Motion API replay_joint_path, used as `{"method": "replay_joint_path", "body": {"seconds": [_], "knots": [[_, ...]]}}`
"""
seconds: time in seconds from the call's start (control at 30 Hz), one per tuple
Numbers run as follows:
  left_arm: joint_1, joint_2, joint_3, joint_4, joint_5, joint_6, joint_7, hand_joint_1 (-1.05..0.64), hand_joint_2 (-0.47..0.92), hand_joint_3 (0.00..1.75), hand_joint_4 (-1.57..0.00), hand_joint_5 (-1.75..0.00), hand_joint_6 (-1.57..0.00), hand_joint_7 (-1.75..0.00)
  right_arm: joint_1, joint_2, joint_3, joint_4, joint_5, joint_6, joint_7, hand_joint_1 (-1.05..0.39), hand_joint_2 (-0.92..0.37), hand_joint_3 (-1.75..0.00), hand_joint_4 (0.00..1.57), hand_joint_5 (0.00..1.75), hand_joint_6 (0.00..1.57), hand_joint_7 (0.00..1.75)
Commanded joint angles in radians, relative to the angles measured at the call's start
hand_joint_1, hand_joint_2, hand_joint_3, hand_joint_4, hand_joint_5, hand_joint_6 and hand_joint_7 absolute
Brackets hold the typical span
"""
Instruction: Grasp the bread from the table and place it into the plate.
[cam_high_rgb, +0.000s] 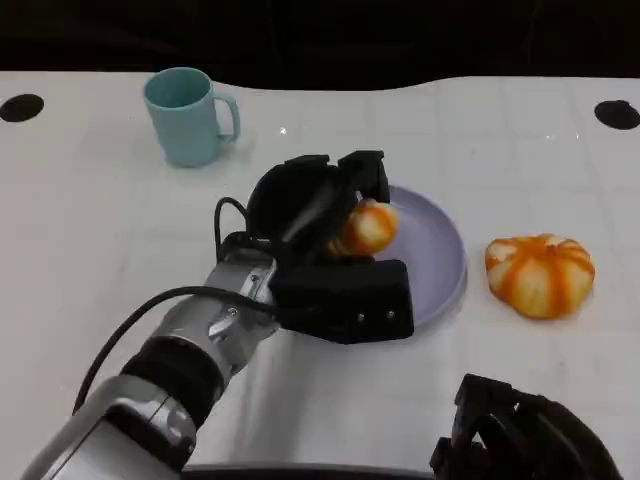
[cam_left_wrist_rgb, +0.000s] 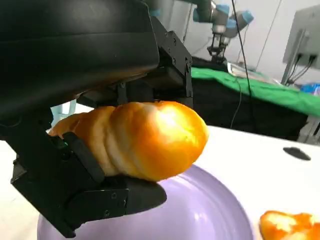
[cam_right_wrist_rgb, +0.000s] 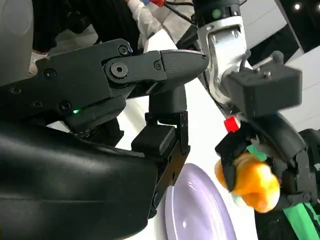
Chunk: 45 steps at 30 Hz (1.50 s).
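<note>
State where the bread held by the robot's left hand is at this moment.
In the head view the bread sits gripped in the left hand, over the left part of the purple plate, with the teal mug further back on the left.

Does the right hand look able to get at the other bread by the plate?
Probably yes: the right hand holds nothing and the bread lies in the open beside the plate, nothing between them.
</note>
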Motion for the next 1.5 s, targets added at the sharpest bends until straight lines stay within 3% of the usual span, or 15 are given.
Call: {"method": "replay_joint_path", "body": {"seconds": [0.03, 0.13, 0.17, 0.27, 0.37, 0.57, 0.77, 0.97, 1.17, 1.23, 1.3, 1.33, 1.37, 1.43, 1.5], "knots": [[-0.051, -0.009, -0.008, 0.052, -0.013, 0.030, -0.096, -0.17, 0.68, 0.63, -0.80, -1.71, -0.70, -1.41, 0.015, -0.003, 0.000, -0.021, 0.004, -0.007, -0.007, -0.71, -0.92, -0.24, 0.86, 1.61, 0.78, 1.38], [-0.066, 0.000, -0.035, 0.050, 0.012, 0.069, -0.165, -0.25, 0.85, 0.30, -0.76, -1.05, -0.84, -0.59, 0.017, -0.002, 0.001, -0.027, 0.008, 0.002, -0.012, -0.71, -0.92, -0.23, 0.86, 1.61, 0.78, 1.38], [-0.069, 0.005, -0.047, 0.045, 0.022, 0.077, -0.181, -0.32, 0.89, 0.20, -0.73, -0.87, -0.77, -0.34, 0.018, -0.002, 0.001, -0.028, 0.009, 0.004, -0.013, -0.71, -0.92, -0.23, 0.86, 1.61, 0.78, 1.38], [-0.077, 0.010, -0.066, 0.022, 0.030, 0.125, -0.262, -0.51, 0.92, 0.16, -0.56, -0.48, -0.56, -0.06, 0.019, -0.002, 0.002, -0.033, 0.009, 0.006, -0.017, -0.71, -0.92, -0.22, 0.86, 1.60, 0.78, 1.38], [-0.080, 0.018, -0.079, -0.011, 0.038, 0.164, -0.335, -0.66, 0.92, 0.15, -0.45, -0.30, -0.40, -0.01, 0.018, -0.005, 0.002, -0.033, 0.008, 0.004, -0.015, -0.71, -0.92, -0.22, 0.86, 1.60, 0.78, 1.38], [-0.070, 0.047, -0.097, -0.083, 0.047, 0.203, -0.437, -0.98, 0.92, 0.36, -0.23, -0.10, -0.12, 0.00, 0.014, -0.006, -0.001, -0.024, 0.011, -0.003, -0.005, -0.70, -0.92, -0.24, 0.85, 1.61, 0.76, 1.38], [-0.033, 0.085, -0.084, -0.175, 0.032, 0.208, -0.465, -1.05, 0.92, 0.47, -0.17, -0.05, -0.05, 0.00, 0.011, -0.005, -0.004, -0.014, 0.015, -0.004, -0.002, -0.70, -0.92, -0.24, 0.85, 1.60, 0.77, 1.39], [0.052, 0.143, -0.017, -0.325, -0.040, 0.174, -0.474, -1.04, 0.92, 0.48, -0.21, -0.07, -0.08, -0.02, 0.007, -0.003, -0.006, -0.007, 0.009, -0.011, -0.006, -0.71, -0.92, -0.23, 0.86, 1.60, 0.77, 1.37], [0.218, 0.171, 0.118, -0.495, -0.226, 0.058, -0.473, -0.79, 0.92, 0.27, -0.40, -0.17, -0.24, -0.07, 0.003, -0.004, -0.006, -0.005, 0.007, -0.009, -0.008, -0.71, -0.92, -0.24, 0.86, 1.59, 0.77, 1.37], [0.287, 0.160, 0.174, -0.532, -0.309, -0.004, -0.457, -0.66, 0.92, 0.23, -0.53, -0.34, -0.39, -0.12, 0.003, -0.005, -0.005, -0.008, 0.004, -0.008, -0.012, -0.71, -0.92, -0.24, 0.86, 1.59, 0.78, 1.37], [0.343, 0.145, 0.219, -0.566, -0.377, -0.043, -0.451, -0.58, 0.92, 0.20, -0.49, -0.84, -0.56, -0.17, 0.003, -0.006, -0.005, -0.011, 0.005, -0.004, -0.014, -0.71, -0.92, -0.24, 0.87, 1.60, 0.78, 1.37], [0.368, 0.137, 0.238, -0.584, -0.415, -0.050, -0.464, -0.56, 0.92, 0.19, -0.48, -0.98, -0.60, -0.20, 0.002, -0.007, -0.005, -0.012, 0.006, 0.000, -0.015, -0.71, -0.92, -0.24, 0.87, 1.60, 0.78, 1.37], [0.390, 0.131, 0.254, -0.597, -0.454, -0.065, -0.483, -0.54, 0.92, 0.20, -0.48, -1.14, -0.59, -0.38, 0.002, -0.007, -0.006, -0.013, 0.008, 0.003, -0.016, -0.71, -0.92, -0.24, 0.86, 1.60, 0.78, 1.37], [0.434, 0.121, 0.279, -0.627, -0.523, -0.082, -0.518, -0.50, 0.92, 0.22, -0.49, -1.47, -0.42, -0.97, 0.001, -0.008, -0.006, -0.012, 0.008, 0.003, -0.016, -0.71, -0.92, -0.23, 0.86, 1.60, 0.78, 1.37], [0.495, 0.107, 0.303, -0.670, -0.608, -0.088, -0.558, -0.45, 0.92, 0.23, -0.60, -1.68, -0.42, -1.48, 0.001, -0.009, -0.005, -0.013, 0.008, 0.003, -0.015, -0.71, -0.92, -0.24, 0.86, 1.60, 0.78, 1.38]]}}
